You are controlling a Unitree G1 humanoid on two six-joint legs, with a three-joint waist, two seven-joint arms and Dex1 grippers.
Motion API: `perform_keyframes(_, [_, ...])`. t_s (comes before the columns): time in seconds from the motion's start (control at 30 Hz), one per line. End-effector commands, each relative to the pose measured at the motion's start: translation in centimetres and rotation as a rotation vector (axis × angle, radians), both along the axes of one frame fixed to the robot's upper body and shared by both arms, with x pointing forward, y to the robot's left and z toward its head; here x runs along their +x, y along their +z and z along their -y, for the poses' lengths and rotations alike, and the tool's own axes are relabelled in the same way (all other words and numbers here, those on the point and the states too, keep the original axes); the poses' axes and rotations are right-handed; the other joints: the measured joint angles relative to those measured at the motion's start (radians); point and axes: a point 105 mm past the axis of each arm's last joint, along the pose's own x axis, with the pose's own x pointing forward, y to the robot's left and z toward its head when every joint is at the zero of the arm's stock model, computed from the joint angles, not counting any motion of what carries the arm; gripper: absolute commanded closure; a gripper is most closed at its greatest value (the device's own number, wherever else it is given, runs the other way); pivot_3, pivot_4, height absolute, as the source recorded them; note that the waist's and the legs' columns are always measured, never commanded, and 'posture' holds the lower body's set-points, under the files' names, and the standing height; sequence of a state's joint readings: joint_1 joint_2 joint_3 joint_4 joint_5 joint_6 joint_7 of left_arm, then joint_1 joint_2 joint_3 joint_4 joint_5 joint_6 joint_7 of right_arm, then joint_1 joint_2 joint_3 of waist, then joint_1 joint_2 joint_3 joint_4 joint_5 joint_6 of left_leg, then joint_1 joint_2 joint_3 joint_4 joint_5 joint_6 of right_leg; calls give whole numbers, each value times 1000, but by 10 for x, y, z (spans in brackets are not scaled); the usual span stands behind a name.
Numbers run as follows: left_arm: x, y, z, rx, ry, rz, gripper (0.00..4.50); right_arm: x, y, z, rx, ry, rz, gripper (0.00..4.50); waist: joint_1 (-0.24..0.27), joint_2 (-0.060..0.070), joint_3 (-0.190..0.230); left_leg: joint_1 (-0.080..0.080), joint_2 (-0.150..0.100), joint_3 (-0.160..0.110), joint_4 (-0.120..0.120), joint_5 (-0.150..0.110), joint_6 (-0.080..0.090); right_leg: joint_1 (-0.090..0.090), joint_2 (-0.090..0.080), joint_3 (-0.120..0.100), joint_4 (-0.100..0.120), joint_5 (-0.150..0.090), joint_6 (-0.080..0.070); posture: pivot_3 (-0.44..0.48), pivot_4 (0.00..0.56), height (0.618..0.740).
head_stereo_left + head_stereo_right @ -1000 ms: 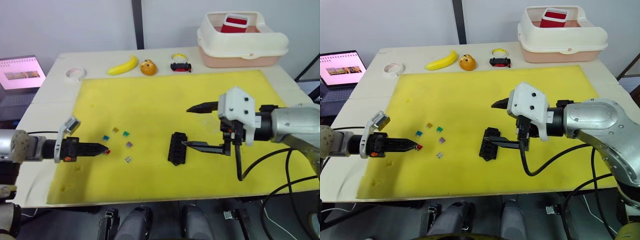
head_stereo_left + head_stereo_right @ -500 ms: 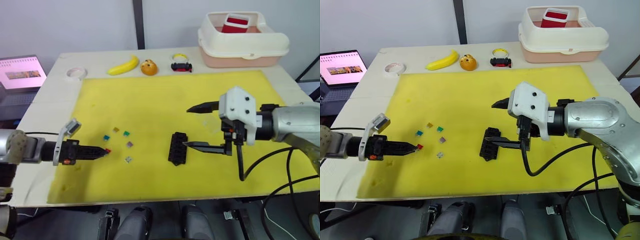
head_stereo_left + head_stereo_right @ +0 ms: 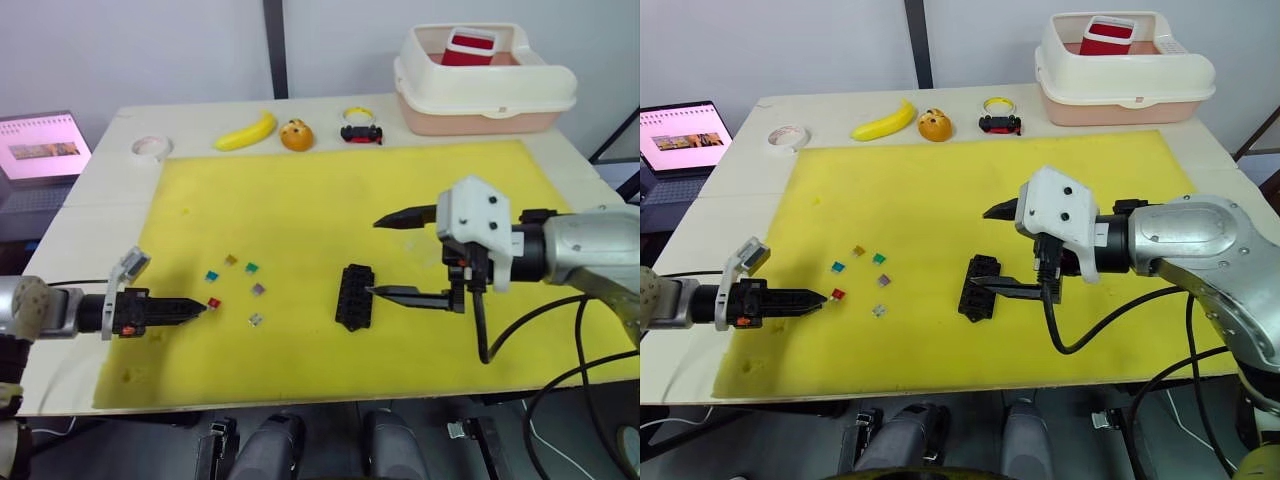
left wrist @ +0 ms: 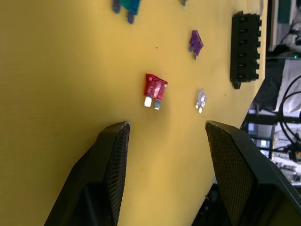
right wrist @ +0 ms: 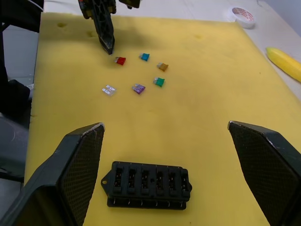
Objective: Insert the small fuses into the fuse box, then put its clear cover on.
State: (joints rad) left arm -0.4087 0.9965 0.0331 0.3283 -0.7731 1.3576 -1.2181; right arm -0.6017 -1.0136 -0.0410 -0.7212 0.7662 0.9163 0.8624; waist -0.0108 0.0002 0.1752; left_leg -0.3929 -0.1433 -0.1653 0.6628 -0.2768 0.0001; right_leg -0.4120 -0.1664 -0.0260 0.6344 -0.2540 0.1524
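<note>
1. The left pincer [image 3: 196, 308] sits at the lower left of the head view, low over the yellow mat [image 3: 320, 190], its fingers spread apart and holding nothing.
2. In the left wrist view the two finger pads [image 4: 115, 155] stand wide of each other, with the red fuse [image 4: 154, 88] lying flat on the mat just beyond their tips, not touched.
3. In the head view that red fuse [image 3: 213, 303] lies just beside the left pincer's tips.
4. The other fuses lie loose on the mat nearby: a teal one [image 3: 211, 276], a yellow-brown one [image 3: 231, 260], a green one [image 3: 252, 268], a purple one [image 3: 259, 289] and a grey one [image 3: 256, 320].
5. The fuse box [image 3: 355, 296] lies on the mat near the middle of the head view, slightly tilted; in the right wrist view its slots [image 5: 148, 180] look empty.
6. The right pincer [image 3: 388, 255] is wide open and empty at centre right, its lower finger tip well above the mat and not touching the fuse box.
7. At the back of the counter [image 3: 110, 170] lie a banana [image 3: 248, 131], a roll of tape [image 3: 151, 148] and a cream tub [image 3: 483, 85].
</note>
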Motion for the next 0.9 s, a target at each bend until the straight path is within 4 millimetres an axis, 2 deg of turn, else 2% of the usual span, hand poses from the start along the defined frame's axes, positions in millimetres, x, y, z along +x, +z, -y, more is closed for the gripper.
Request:
perform_keyframes(0.03, [5, -3, -10, 10, 46, 21, 1779, -1, 8, 0, -7, 5, 43, 0, 0, 0, 0, 0, 0, 0, 0, 0, 0, 0, 0, 0, 0, 0, 0, 0, 150, 740])
perform_keyframes(0.37, [6, -15, -10, -25, 15, 32, 1779, 1, 8, 1, -23, 4, 48, 0, 2, 1, 0, 0, 0, 0, 0, 0, 0, 0, 0, 0, 0, 0, 0, 0, 150, 740])
perform_keyframes(0.7, [11, -8, -5, -90, -34, 57, 1779, 0, 9, 1, -13, -1, 44, 0, 10, 1, -1, 0, 0, 0, 0, -1, 1, 0, 0, 0, 1, 1, -1, 0, 150, 740])
perform_keyframes(0.9, [13, -10, -2, -91, -59, 58, 1779, 1, 8, 1, -13, -8, 47, 0, 18, 1, -1, 0, 0, 0, 0, -1, 1, 0, 0, 0, 1, 1, -1, 0, 150, 740])
